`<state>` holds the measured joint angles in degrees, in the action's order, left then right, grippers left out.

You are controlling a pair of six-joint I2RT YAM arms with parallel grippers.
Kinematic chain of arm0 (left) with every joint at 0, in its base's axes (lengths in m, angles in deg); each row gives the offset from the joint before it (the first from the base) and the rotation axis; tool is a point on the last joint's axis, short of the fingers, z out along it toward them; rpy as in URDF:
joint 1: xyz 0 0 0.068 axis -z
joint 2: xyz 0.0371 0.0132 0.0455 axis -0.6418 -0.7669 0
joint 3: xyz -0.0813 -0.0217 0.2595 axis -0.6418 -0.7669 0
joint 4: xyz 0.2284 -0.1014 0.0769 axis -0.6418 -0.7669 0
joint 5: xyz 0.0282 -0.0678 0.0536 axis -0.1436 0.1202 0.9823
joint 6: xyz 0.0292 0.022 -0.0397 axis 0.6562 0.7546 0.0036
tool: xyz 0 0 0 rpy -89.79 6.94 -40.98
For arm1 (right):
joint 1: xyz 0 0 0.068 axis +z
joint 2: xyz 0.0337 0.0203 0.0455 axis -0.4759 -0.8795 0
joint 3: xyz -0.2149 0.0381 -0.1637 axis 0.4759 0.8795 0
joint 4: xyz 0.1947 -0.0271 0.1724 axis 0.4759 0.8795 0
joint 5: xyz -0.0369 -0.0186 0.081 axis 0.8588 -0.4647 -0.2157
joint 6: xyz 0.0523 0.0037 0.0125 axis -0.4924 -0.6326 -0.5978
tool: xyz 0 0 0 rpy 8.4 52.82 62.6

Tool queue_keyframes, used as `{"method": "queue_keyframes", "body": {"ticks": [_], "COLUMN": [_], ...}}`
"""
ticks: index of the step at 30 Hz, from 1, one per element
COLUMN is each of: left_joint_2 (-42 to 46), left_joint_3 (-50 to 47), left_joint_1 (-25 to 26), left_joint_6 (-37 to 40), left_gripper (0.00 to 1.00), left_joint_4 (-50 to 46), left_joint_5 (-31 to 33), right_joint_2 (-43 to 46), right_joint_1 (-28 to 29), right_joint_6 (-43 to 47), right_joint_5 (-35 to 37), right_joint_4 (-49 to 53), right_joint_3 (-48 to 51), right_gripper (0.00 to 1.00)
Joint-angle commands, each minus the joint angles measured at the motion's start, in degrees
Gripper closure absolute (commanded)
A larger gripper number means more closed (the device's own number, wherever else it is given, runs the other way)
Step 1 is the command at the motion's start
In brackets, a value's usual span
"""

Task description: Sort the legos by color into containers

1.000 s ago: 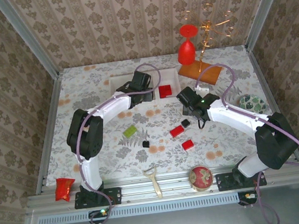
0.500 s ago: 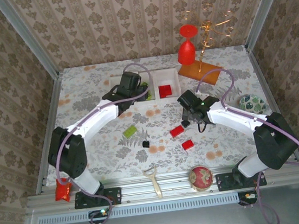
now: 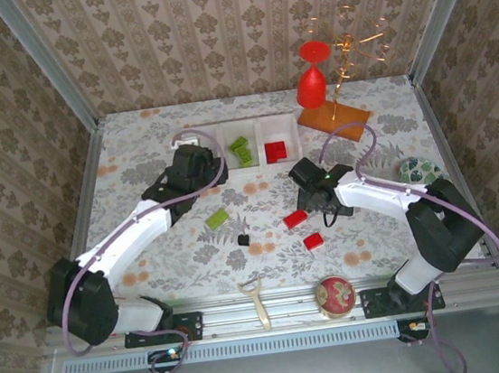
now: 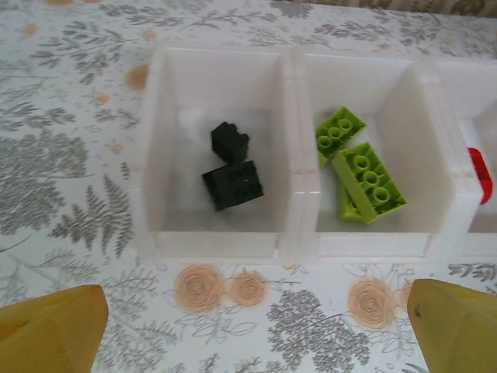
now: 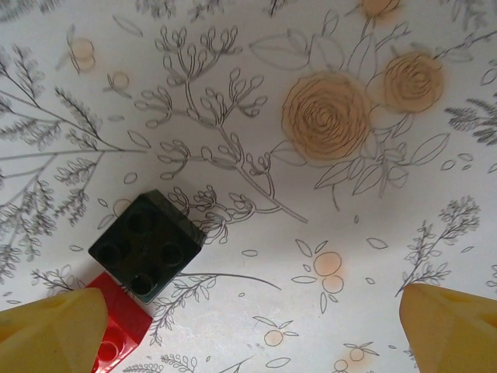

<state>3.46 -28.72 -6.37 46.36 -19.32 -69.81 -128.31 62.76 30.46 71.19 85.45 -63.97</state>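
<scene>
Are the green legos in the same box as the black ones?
No, the black legos lie in the left bin and the green legos in the middle bin.

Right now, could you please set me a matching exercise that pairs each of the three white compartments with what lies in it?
Column one (sides as in the top view):
1. left compartment
2. middle compartment
3. right compartment

Column two:
a. red brick
b. black bricks
c. lime green bricks

Right pairs: 1-b, 2-c, 3-a.
</scene>
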Motion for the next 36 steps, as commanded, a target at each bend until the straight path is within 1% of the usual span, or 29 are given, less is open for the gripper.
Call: {"method": "queue_keyframes", "body": {"ticks": [1, 6, 12, 20, 26, 30, 36], "left_joint_2": [3.46, 6.55, 6.99, 6.62, 6.25, 5.94, 4.95], "left_joint_3": [-2.95, -6.36, -7.38, -7.85, -8.29, -8.20, -7.94], "left_joint_1": [-1.24, -2.44, -3.24, -3.72, -3.94, -4.12, -4.47], "left_joint_6": [-1.91, -2.81, -2.93, -3.21, -3.56, -3.58, -3.82], "left_gripper": [0.00, 0.00, 0.00, 0.00, 0.00, 0.00, 0.00], "left_joint_4": [1.43, 2.69, 3.37, 3.42, 3.80, 4.01, 4.34], "left_joint_5": [3.06, 2.97, 2.13, 1.06, -0.17, -0.93, -2.16], "right_joint_2": [-1.82, -2.97, -4.37, -8.03, -9.38, -10.96, -11.91], "right_joint_1": [0.37, 0.37, 0.37, -0.54, -1.12, -1.13, -1.18], "right_joint_6": [-1.92, -1.86, -2.20, -2.01, -2.43, -2.17, -1.85], "right_joint_5": [-0.92, -1.79, -3.01, -3.76, -4.42, -3.41, -3.46], "right_joint_4": [-0.29, -1.55, -4.16, -5.14, -5.90, -4.27, -3.08], "right_joint_3": [-1.80, -2.04, -3.21, -5.82, -5.29, -5.90, -6.26], "right_gripper": [0.03, 0.02, 0.04, 0.13, 0.16, 0.16, 0.20]}}
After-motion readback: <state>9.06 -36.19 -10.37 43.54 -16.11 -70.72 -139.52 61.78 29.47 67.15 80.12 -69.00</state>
